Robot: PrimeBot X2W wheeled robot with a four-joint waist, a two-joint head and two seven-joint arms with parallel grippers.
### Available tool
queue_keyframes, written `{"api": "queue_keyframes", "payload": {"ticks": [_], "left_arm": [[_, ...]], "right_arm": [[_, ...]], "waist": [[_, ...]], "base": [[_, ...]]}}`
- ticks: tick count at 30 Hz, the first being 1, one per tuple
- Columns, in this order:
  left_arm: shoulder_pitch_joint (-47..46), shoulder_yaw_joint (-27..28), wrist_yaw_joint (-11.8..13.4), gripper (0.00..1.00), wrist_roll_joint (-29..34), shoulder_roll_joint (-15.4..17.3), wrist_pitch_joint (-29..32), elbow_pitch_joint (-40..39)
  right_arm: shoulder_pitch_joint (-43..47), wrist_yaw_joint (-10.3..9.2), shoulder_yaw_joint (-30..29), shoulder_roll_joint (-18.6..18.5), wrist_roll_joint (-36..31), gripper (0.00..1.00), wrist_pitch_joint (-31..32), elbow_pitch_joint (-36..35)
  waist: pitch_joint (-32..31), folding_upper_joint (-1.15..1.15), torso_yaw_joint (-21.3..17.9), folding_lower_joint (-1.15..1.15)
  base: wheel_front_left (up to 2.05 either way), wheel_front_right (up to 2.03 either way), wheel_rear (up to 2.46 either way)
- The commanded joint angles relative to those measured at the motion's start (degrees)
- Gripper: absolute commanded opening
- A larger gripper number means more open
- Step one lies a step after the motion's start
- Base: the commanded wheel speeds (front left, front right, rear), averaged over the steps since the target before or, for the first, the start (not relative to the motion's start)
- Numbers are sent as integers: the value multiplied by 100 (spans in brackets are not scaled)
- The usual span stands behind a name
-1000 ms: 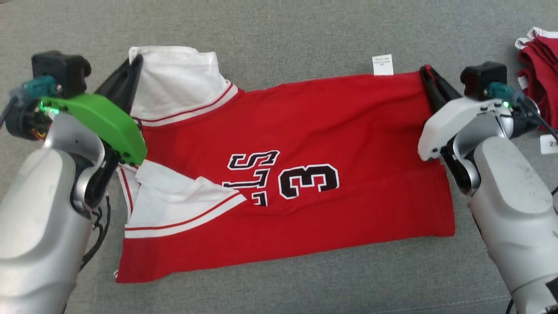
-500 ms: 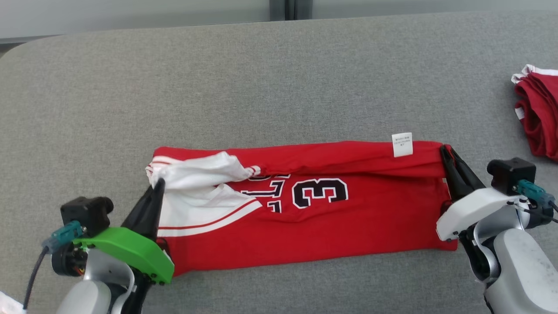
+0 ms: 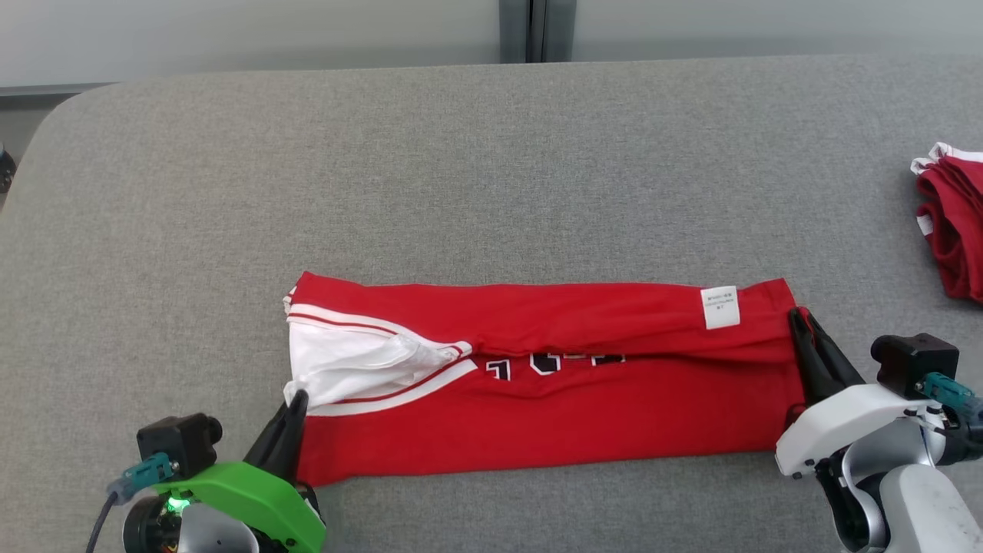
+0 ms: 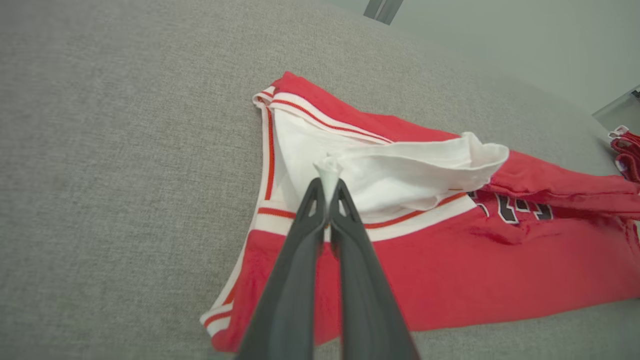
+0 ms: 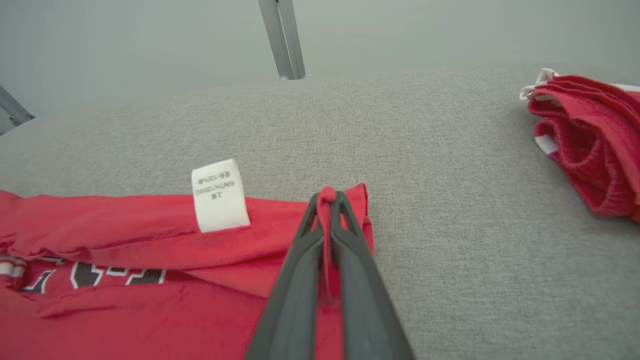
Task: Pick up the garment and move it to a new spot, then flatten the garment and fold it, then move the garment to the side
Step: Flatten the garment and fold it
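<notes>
I am looking at the garment (image 3: 537,415), a red jersey, lying as a long folded band across the near part of the grey padded surface (image 3: 461,169). Its far edge is turned over toward the robot. The left gripper (image 3: 297,399) is pinching white cloth at the band's left end. The left wrist view is showing a small tuft of white fabric poking out past fingers pressed together. The right gripper (image 3: 799,316) is clamping the red corner at the right end, and its wrist view is showing red cloth squeezed between the closed fingers. A white care label (image 3: 720,307) is sitting on the folded flap just beside that grip. Another red pile (image 3: 952,230) is lying well apart at the right, and the right wrist view is showing its stacked layers.
</notes>
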Motion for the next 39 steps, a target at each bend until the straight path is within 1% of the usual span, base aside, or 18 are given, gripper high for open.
{"api": "queue_keyframes", "payload": {"ticks": [1, 4, 5, 6, 7, 8, 14, 17, 22, 26, 27, 30, 31, 35, 37, 39], "left_arm": [[134, -15, -9, 0, -34, -13, -30, 82], [189, -35, -45, 0, -53, -54, -114, 223], [208, -31, -36, 25, -28, -65, -177, 271], [224, -18, -10, 65, 9, -74, -241, 297], [240, -1, 15, 100, 42, -95, -330, 322], [252, 19, 31, 100, 61, -118, -419, 337], [216, 237, 236, 100, 165, -288, -1010, 243], [174, 375, 418, 100, 288, -330, -1310, 178], [54, 385, 613, 100, 538, -381, -1517, 246], [-57, 361, 674, 100, 667, -455, -1587, 352], [-106, 362, 692, 100, 707, -478, -1608, 414], [-195, 364, 724, 100, 766, -529, -1644, 490], [-242, 400, 708, 100, 770, -535, -1666, 526], [-339, 537, 690, 100, 808, -437, -1694, 582], [-349, 657, 682, 100, 799, -381, -1702, 588], [-345, 713, 692, 100, 801, -349, -1712, 583]], "right_arm": [[92, -6, -17, 8, -34, 0, 4, -16], [166, -6, -42, 35, -8, 0, -45, 30], [204, -6, -72, 45, 7, 19, -74, 46], [229, -6, -105, 59, 10, 45, -99, 59], [255, -6, -125, 75, 8, 96, -131, 67], [276, -7, -167, 97, 18, 100, -156, 70], [475, -6, -450, 212, 31, 100, -316, 15], [558, -6, -632, 280, -12, 100, -347, -85], [586, -5, -841, 330, -132, 100, -162, -200], [404, -5, -746, 332, -225, 100, 216, -133], [283, -5, -658, 303, -244, 100, 427, -26], [55, -5, -499, 212, -287, 100, 747, 283], [-92, -5, -437, 153, -299, 100, 927, 532], [-301, -5, -369, 26, -333, 100, 1202, 1021], [-378, -5, -253, -18, -233, 100, 1374, 1289], [-401, -5, -203, -33, -152, 100, 1466, 1409]], "waist": [[-36, 0, -7, 0], [-75, 0, -12, 0], [-91, 0, -11, 0], [-104, 0, -11, 0], [-119, 0, -11, 0], [-130, 0, -8, 0], [-217, 0, 14, 0], [-265, 0, 10, 0], [-323, 0, -5, 0], [-320, 0, -18, 0], [-303, 0, -20, 0], [-267, 0, 16, 0], [-252, 0, 60, 0], [-226, 0, 168, 0], [-226, 0, 220, 0], [-232, 0, 240, 0]], "base": [[0, 0, 0], [0, 0, 0], [0, 0, 0], [0, 0, 0], [0, 0, 0], [0, 0, 0], [0, 0, 0], [0, 0, 0], [0, 0, 0], [0, 0, 0], [0, 0, 0], [0, 0, 0], [0, 0, 0], [0, 0, 0], [0, 0, 0], [0, 0, 0]]}}
